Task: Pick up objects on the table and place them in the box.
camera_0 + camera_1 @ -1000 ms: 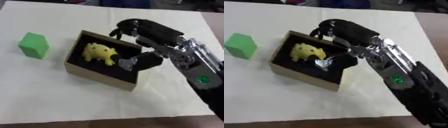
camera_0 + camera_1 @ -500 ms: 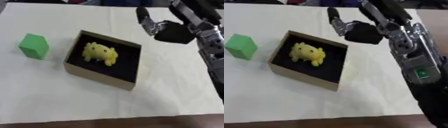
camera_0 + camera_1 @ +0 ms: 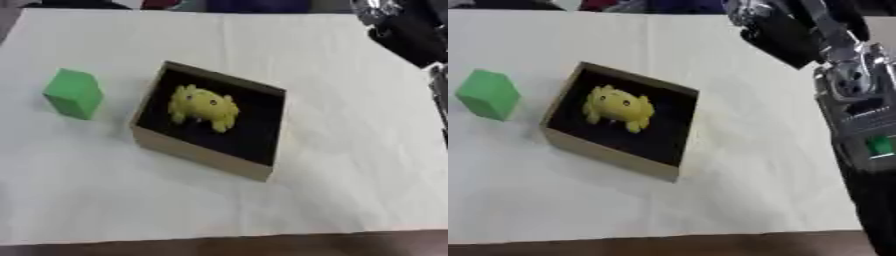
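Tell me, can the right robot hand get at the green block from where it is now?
Probably yes, but not directly. The right robot hand is raised at the far right, and the green block stands alone at the left. The box with the yellow toy lies between them, so it must reach over.

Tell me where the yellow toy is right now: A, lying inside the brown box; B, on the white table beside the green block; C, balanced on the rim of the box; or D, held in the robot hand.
A: the yellow toy lies on the dark floor inside the box, walls all round it, while the green block stands apart on the table.
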`<state>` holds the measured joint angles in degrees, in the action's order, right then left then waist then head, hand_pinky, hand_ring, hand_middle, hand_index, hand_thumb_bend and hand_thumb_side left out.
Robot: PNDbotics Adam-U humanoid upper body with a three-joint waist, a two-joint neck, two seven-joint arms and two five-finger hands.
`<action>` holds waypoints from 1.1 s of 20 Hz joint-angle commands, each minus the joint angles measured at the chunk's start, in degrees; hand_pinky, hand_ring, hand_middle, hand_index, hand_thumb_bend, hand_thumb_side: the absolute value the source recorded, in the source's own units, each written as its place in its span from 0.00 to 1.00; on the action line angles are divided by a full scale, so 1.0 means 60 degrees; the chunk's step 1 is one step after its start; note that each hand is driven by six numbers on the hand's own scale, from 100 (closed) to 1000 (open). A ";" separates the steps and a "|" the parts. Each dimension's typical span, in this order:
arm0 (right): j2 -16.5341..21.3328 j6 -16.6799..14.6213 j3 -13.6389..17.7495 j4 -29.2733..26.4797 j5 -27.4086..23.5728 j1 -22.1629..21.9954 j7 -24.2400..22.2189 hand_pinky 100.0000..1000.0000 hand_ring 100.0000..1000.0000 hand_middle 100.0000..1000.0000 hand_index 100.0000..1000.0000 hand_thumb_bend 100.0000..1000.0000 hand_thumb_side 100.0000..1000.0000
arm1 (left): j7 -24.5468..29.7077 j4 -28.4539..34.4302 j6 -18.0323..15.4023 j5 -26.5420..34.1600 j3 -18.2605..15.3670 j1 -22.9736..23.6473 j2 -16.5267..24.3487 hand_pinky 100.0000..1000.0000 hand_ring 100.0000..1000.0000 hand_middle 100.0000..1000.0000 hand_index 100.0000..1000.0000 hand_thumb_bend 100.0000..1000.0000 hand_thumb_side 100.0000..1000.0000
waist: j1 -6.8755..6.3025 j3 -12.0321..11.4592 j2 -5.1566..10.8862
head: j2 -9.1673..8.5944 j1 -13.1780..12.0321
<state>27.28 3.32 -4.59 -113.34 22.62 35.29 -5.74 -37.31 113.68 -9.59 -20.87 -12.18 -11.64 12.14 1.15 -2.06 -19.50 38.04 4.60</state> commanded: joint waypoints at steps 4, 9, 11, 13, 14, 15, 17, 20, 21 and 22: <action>0.0074 -0.0361 0.0083 -0.0207 -0.0933 -0.0252 0.0909 0.95 0.83 0.61 0.93 0.00 0.90 | -0.0160 0.0152 0.0443 -0.0587 0.0159 -0.0089 0.1143 0.38 0.49 0.54 0.73 0.36 1.00 | -0.0131 0.0028 0.0252 | 0.0040 -0.0114; 0.0246 -0.0454 0.0032 -0.0208 -0.1631 -0.0426 0.1606 0.95 0.84 0.61 0.93 0.00 0.90 | 0.0292 0.0152 0.0925 -0.1267 0.0495 -0.0245 0.2217 0.41 0.55 0.61 0.80 0.46 1.00 | -0.0307 0.0030 0.0323 | 0.0066 -0.0055; 0.0330 -0.0504 0.0004 -0.0193 -0.1900 -0.0472 0.1875 0.96 0.84 0.61 0.93 0.00 0.89 | 0.0554 0.0152 0.1117 -0.1536 0.0722 -0.0341 0.2653 0.43 0.58 0.63 0.82 0.47 1.00 | -0.0365 0.0042 0.0350 | 0.0079 -0.0019; 0.0397 -0.0563 -0.0019 -0.0172 -0.2174 -0.0497 0.2149 0.96 0.84 0.61 0.93 0.00 0.89 | 0.0826 0.0152 0.1331 -0.1810 0.1000 -0.0393 0.3098 0.45 0.62 0.66 0.84 0.47 1.00 | -0.0405 0.0064 0.0369 | 0.0088 -0.0015; 0.0421 -0.0600 -0.0040 -0.0164 -0.2308 -0.0501 0.2283 0.96 0.84 0.62 0.93 0.00 0.89 | 0.0959 0.0152 0.1445 -0.1943 0.1145 -0.0394 0.3316 0.46 0.64 0.67 0.85 0.47 1.00 | -0.0417 0.0075 0.0375 | 0.0092 -0.0021; 0.0447 -0.0641 -0.0071 -0.0159 -0.2439 -0.0500 0.2414 0.96 0.84 0.62 0.93 0.00 0.89 | 0.1091 0.0152 0.1559 -0.2075 0.1298 -0.0378 0.3529 0.47 0.64 0.68 0.85 0.47 1.00 | -0.0431 0.0091 0.0384 | 0.0101 -0.0030; 0.0501 -0.0734 -0.0142 -0.0155 -0.2701 -0.0492 0.2676 0.96 0.84 0.62 0.93 0.00 0.88 | 0.1353 0.0152 0.1799 -0.2337 0.1615 -0.0358 0.3955 0.50 0.67 0.70 0.87 0.49 1.00 | -0.0449 0.0117 0.0400 | 0.0125 -0.0050; 0.0556 -0.0841 -0.0213 -0.0131 -0.3104 -0.0477 0.2933 0.96 0.84 0.62 0.93 0.00 0.89 | 0.1755 0.0123 0.1996 -0.2740 0.2019 -0.0365 0.4610 0.54 0.71 0.73 0.90 0.50 1.00 | -0.0450 0.0158 0.0415 | 0.0165 -0.0074; 0.0570 -0.0867 -0.0221 -0.0123 -0.3242 -0.0464 0.2945 0.96 0.84 0.62 0.93 0.00 0.89 | 0.1893 0.0037 0.1971 -0.2877 0.2161 -0.0397 0.4833 0.55 0.72 0.74 0.90 0.51 1.00 | -0.0449 0.0173 0.0420 | 0.0171 -0.0080; 0.0587 -0.0890 -0.0219 -0.0117 -0.3384 -0.0449 0.2934 0.96 0.84 0.62 0.93 0.00 0.89 | 0.2035 -0.0120 0.1888 -0.3019 0.2312 -0.0460 0.5065 0.57 0.74 0.76 0.92 0.54 0.98 | -0.0447 0.0189 0.0426 | 0.0176 -0.0091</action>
<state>29.12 -1.77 -6.06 -113.32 3.54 31.79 11.45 -26.10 112.86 1.74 -37.94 1.10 -13.81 39.14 -1.49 -0.97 -18.14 38.77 4.17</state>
